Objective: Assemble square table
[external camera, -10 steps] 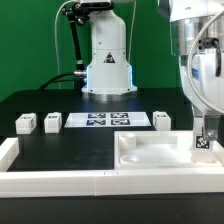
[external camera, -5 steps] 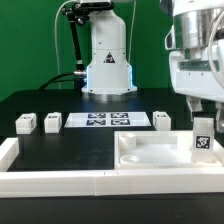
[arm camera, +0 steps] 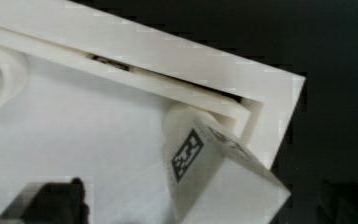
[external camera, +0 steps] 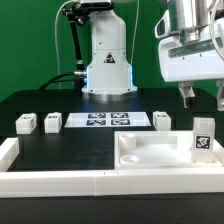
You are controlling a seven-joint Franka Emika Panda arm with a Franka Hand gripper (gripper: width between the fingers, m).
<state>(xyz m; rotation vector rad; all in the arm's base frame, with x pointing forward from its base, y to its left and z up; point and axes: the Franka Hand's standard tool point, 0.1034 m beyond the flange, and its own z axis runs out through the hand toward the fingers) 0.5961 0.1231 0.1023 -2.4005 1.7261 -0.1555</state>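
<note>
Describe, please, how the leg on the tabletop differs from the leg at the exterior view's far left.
The upright leg stands tall in a corner of the tabletop; the far-left leg sits low on the black table. The upright leg is below the open hand; the far-left leg is far from it. Both are white tagged blocks, neither held.
</note>
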